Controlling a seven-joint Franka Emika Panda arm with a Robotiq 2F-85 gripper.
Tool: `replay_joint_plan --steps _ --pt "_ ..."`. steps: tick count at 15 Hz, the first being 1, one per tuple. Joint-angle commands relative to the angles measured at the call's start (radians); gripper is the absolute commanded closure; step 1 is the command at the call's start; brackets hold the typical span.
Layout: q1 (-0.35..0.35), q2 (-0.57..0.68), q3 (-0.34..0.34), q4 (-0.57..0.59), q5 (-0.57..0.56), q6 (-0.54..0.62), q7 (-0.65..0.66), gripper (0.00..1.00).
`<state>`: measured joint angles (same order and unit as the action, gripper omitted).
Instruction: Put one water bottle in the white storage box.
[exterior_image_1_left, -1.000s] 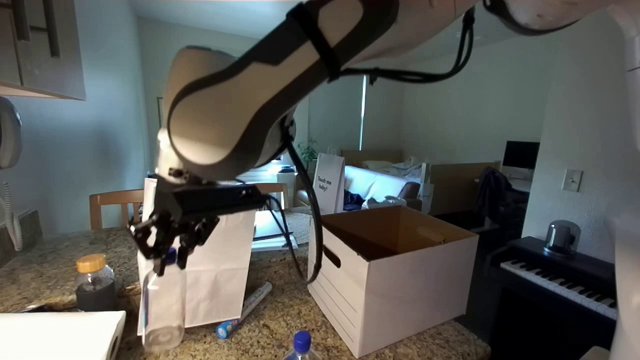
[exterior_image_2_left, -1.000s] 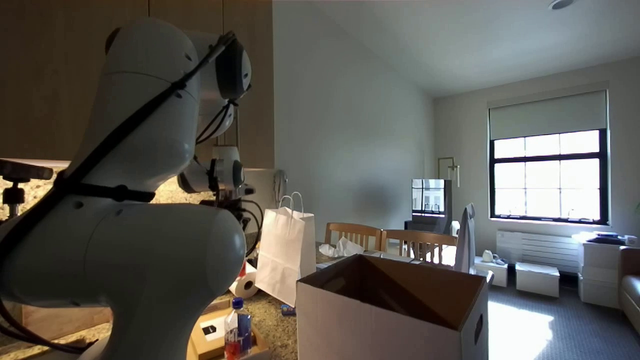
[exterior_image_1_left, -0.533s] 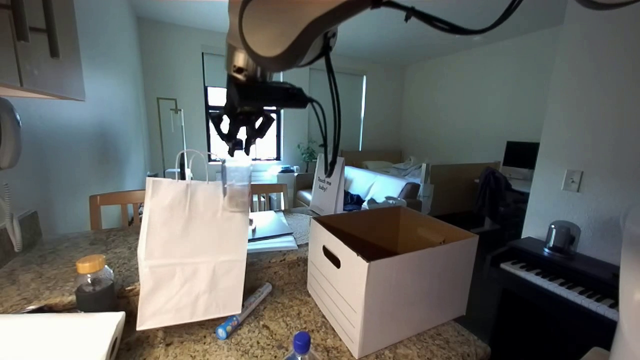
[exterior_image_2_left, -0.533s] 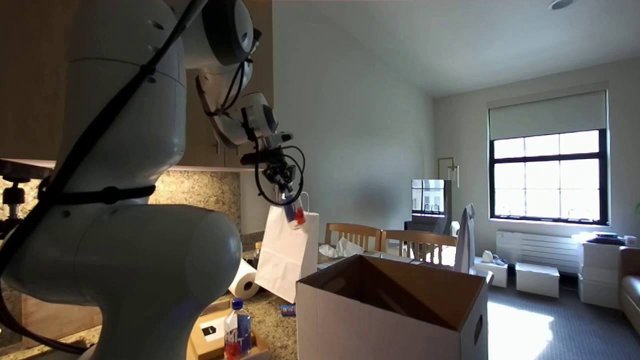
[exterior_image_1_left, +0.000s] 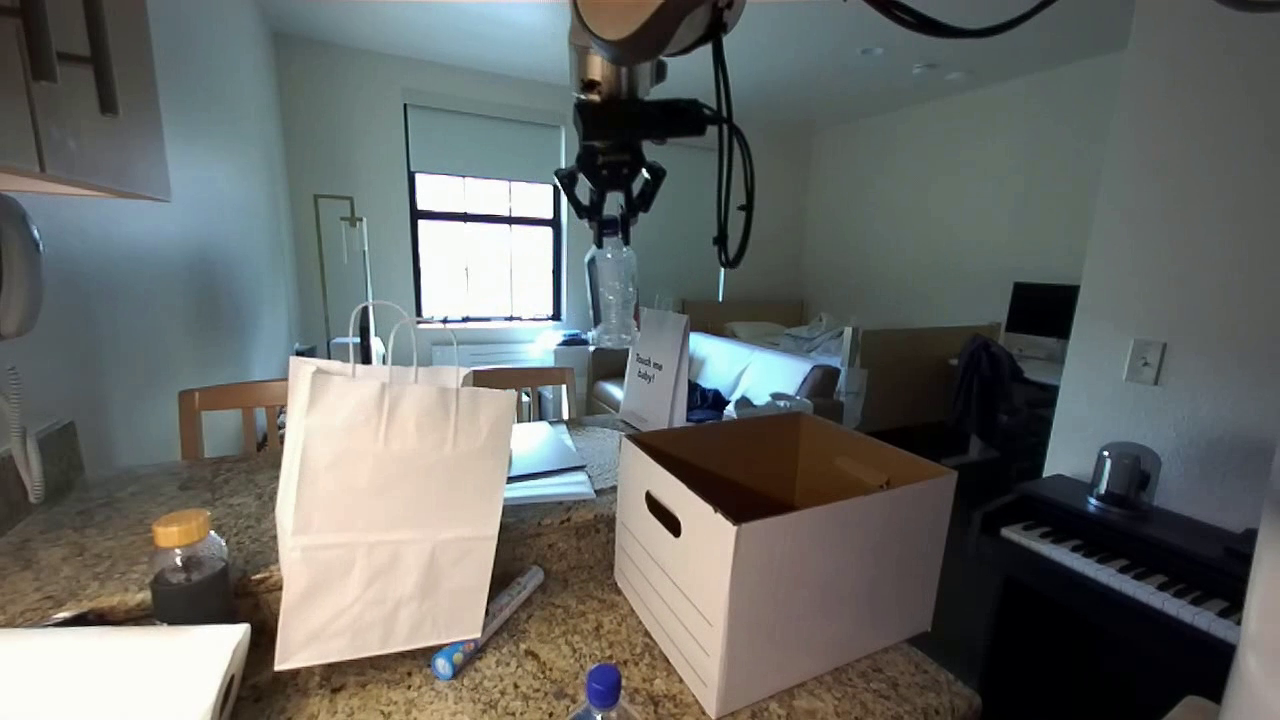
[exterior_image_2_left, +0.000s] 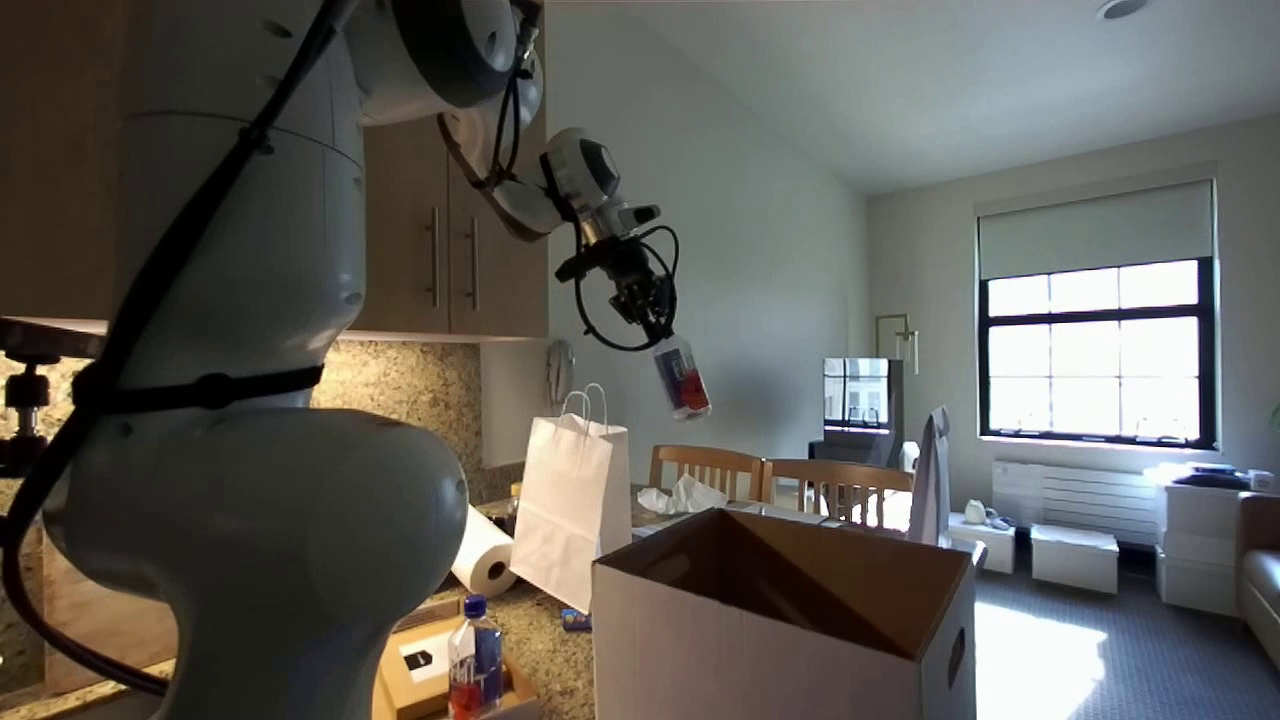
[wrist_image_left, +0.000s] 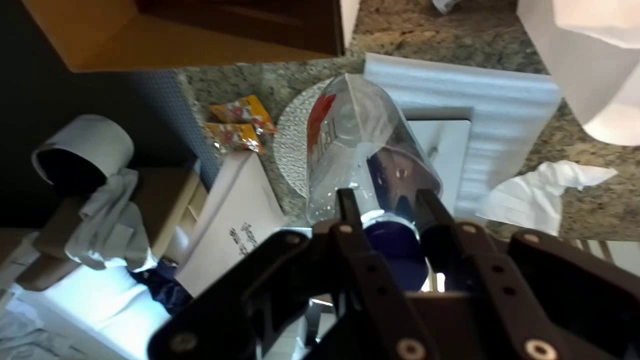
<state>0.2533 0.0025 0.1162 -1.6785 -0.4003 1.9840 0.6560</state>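
The fingers (wrist_image_left: 349, 207) of the gripper (wrist_image_left: 386, 204) are clamped on the cap end of a clear plastic water bottle (exterior_image_2_left: 682, 382), which in an exterior view hangs in the air, slanting down and to the right from the fingertips. Its dark blue cap (wrist_image_left: 395, 252) lies between the fingers in the wrist view. Near the fingers there, up and left, are a round silvery mat (wrist_image_left: 292, 140) and orange snack packets (wrist_image_left: 242, 125); a crumpled white tissue (wrist_image_left: 537, 200) lies to the right of the fingers.

The white storage box (exterior_image_1_left: 835, 570) stands lower than the fingers and mostly to their right in both exterior views; its top is open, its inside brown, and the bottle is outside it. In an exterior view, a white bag printed "Touch me baby!" (exterior_image_1_left: 655, 395) shows below and slightly right of the fingers. A plain white paper bag (exterior_image_1_left: 400, 520) stands on the granite counter (exterior_image_1_left: 565, 640), lower than the fingers and to their left in both exterior views. Farthest out, low and left of them in an exterior view, stands a second blue-capped bottle (exterior_image_2_left: 477, 655).
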Motion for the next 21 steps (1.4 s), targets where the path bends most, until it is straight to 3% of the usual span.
replay_joint_plan --steps 1,7,11,12,13,15,20,21 --pt "-0.075 0.016 -0.015 0.022 0.011 -0.146 -0.057 0.86" --pt "-0.184 0.105 -0.092 -0.011 0.121 -0.251 -0.31 0.86" --pt "-0.235 0.136 -0.131 -0.085 0.21 -0.174 -0.378 0.86" --pt "-0.241 0.132 -0.136 -0.112 0.231 -0.141 -0.374 0.82" --pt "-0.247 0.128 -0.139 -0.134 0.262 -0.112 -0.375 0.42" --pt "-0.252 0.107 -0.14 -0.174 0.308 -0.024 -0.377 0.37" --pt "-0.233 0.045 -0.133 -0.217 0.303 0.124 -0.359 0.04" --pt "-0.228 0.033 -0.126 -0.221 0.315 0.129 -0.356 0.02"
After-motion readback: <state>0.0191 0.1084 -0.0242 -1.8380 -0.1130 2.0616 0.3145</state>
